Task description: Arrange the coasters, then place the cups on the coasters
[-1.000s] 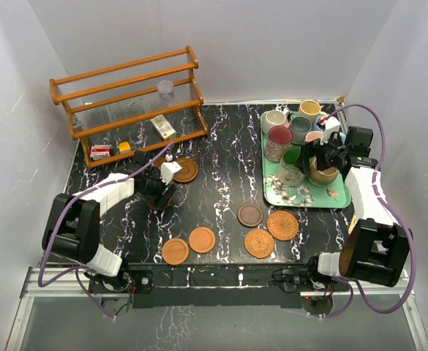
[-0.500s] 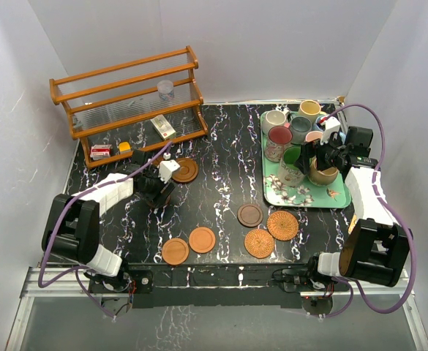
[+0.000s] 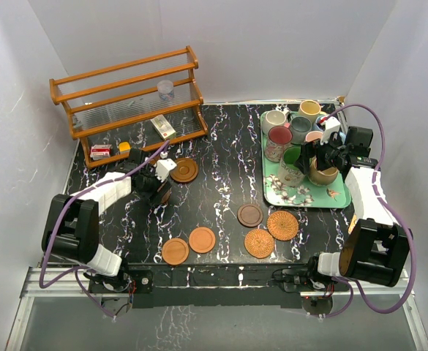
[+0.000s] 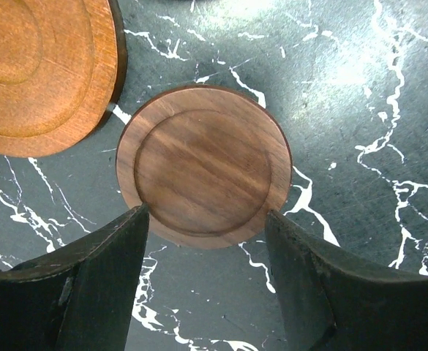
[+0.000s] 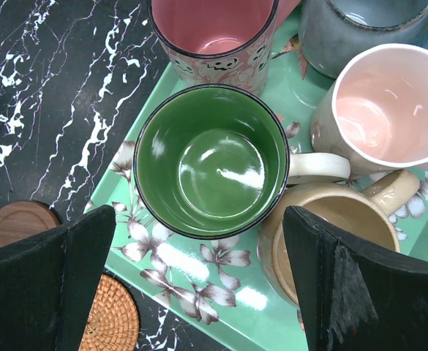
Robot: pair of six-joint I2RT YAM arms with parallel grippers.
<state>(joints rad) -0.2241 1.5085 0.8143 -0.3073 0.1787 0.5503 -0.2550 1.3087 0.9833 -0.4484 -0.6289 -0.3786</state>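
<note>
Wood coasters [image 3: 202, 239] five, wicker [image 3: 282, 225] two, left end effector [image 4: 205, 216] part shut, right end effector [image 5: 199, 213] spread

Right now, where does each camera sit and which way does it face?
Top external: above, behind the arms, facing down at the table; left arm and right arm show.
Left wrist: facing down at a brown coaster; its fingers show.
Right wrist: facing down into the green mug on the tray; its fingers show.
Shared: top and right wrist both show that mug.
</note>
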